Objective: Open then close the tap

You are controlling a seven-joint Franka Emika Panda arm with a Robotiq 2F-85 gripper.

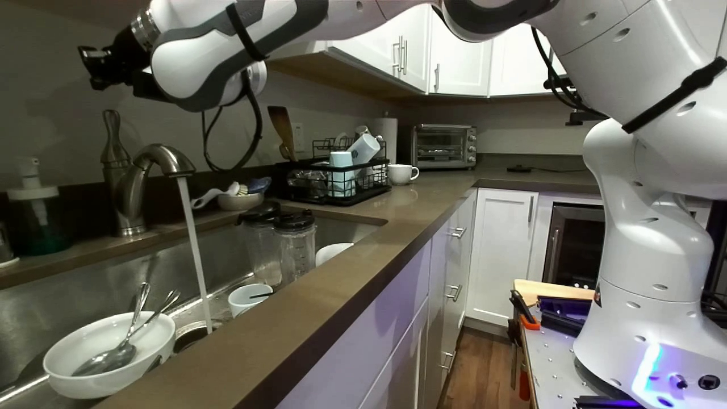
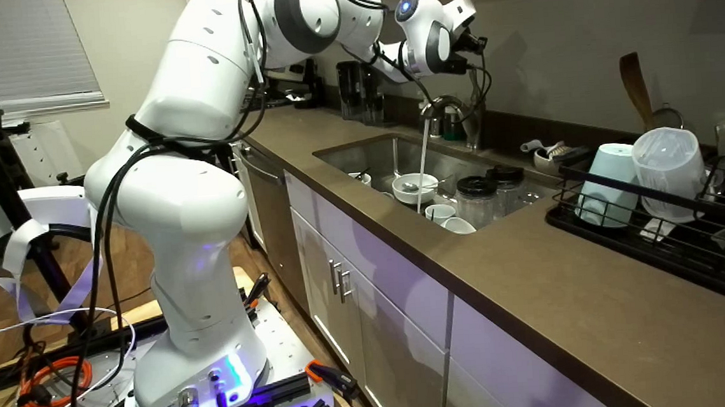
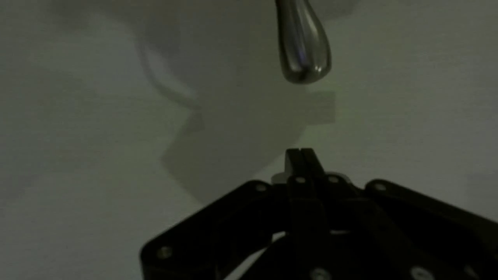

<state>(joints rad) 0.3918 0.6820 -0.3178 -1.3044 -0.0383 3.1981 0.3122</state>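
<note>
Kitchen worktop (image 2: 584,277): metal gooseneck tap (image 1: 128,192), running; lever (image 1: 115,139) likely rigid, slippery, best pushed near its tip (image 3: 305,64); tool (image 3: 300,154) pinched together, empty.

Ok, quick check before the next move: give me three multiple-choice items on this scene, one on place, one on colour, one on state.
1. Where is the white bowl with the spoons?
A. In the dish rack
B. In the sink
C. On the counter

2. What colour are the lids on the two clear jars?
A. Black
B. Red
C. White

3. How is the tap?
A. Off
B. Dripping
C. Running

1: B, both exterior views show it down inside the basin.
2: A, both lids look black in both exterior views.
3: C, an unbroken stream of water falls from the spout.
</note>
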